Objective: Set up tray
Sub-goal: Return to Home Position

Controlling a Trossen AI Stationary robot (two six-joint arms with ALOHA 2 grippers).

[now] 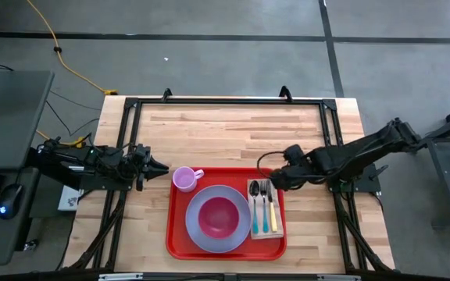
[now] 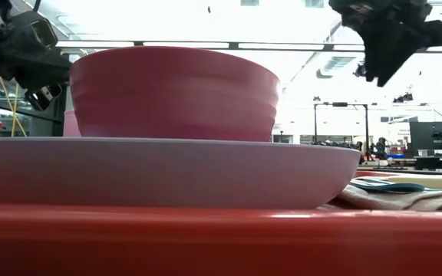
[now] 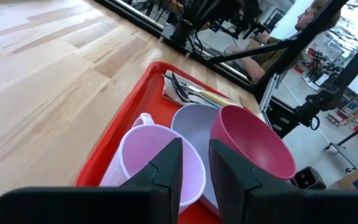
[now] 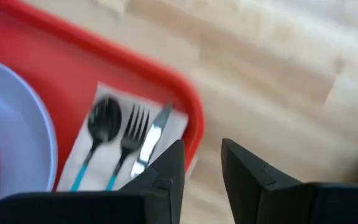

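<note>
The tray (image 1: 180, 234) lies laid on the table (image 1: 233, 129) between the arms; the right gripper (image 4: 202, 146), narrowly parted and empty, should be raised before being drawn back, so the cutlery (image 1: 264, 204) is not brushed; the left gripper (image 3: 196, 149), likewise narrow and empty, waits beside the cup (image 1: 183, 179).

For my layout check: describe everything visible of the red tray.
The tray is flat, red, rectangular, seemingly plastic, with rounded corners and a low rim. It lies level on the wooden table, carrying a pink cup, a lavender plate holding a pink bowl, and a tan napkin with three utensils. The left gripper hangs beside it, the right gripper above.
</note>
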